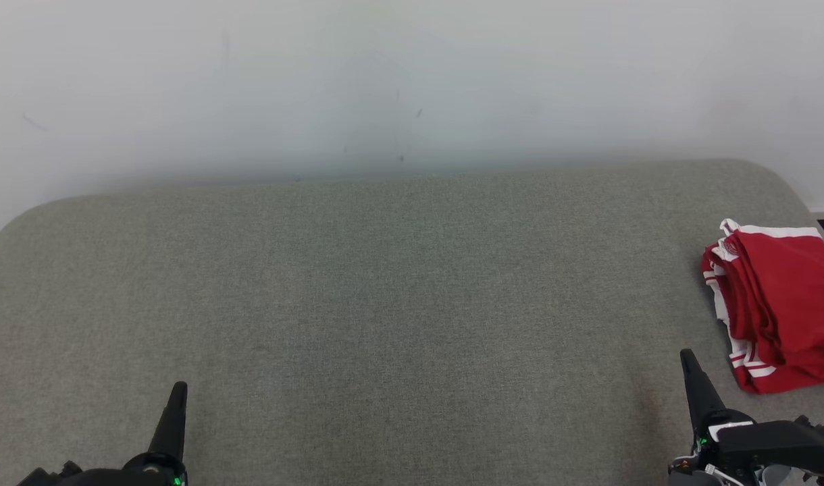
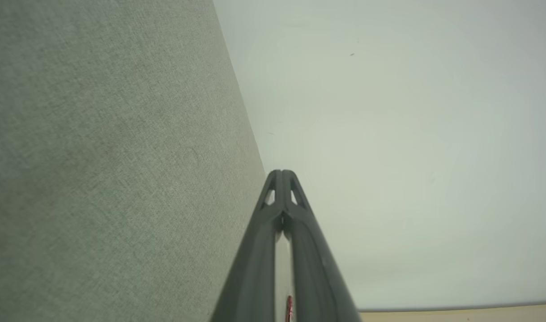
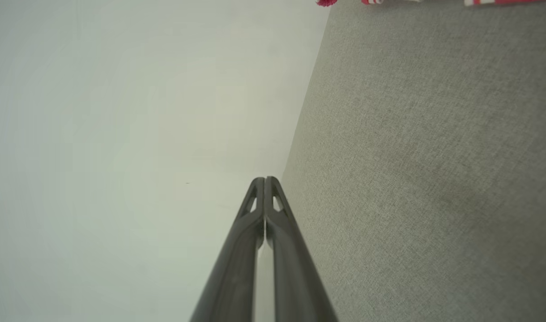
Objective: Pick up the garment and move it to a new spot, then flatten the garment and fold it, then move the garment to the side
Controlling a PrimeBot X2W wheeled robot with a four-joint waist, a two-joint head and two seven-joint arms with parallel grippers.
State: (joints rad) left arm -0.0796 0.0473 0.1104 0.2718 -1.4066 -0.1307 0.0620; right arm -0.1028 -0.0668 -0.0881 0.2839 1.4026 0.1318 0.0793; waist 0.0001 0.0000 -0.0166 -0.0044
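Fabric in grey-green covers the surface [image 1: 385, 304], whose far edge, rounded at the corners, meets a pale wall [image 1: 385, 81]. The red garment [image 1: 783, 304] with white stripes lies bunched in folds at the surface's right edge. The right gripper [image 1: 687, 356] sits just beside the garment, at its near left, fingers pressed together with nothing between them, pointing toward the wall. The left gripper [image 1: 179, 388] sits well apart from the garment, far to its left, fingers likewise closed and empty.
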